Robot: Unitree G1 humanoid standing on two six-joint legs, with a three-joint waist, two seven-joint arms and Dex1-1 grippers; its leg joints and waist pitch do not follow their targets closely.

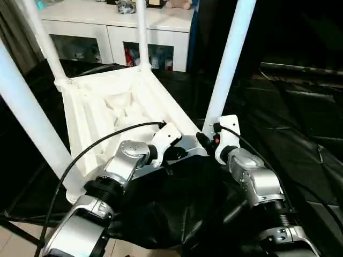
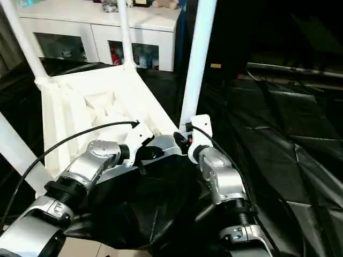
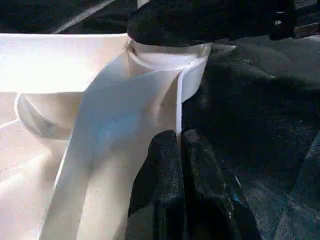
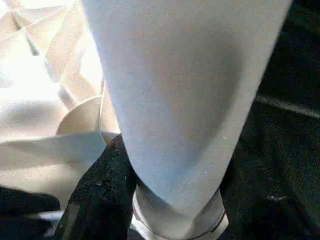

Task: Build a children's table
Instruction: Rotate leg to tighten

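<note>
right tool clasps the base of the near-right leg, a finger on each side where it enters the corner socket. left tool pinches the rim of the near edge of the table top. that top lies upside down on the black sheet, four legs pointing up, white cabinet behind.

Quick count: one white table top, flipped underside up, mid-left of frame. Four white legs standing in it: far left, top middle, upper right, big near one at left edge. Two grippers, left and right. One white cabinet up top.
</note>
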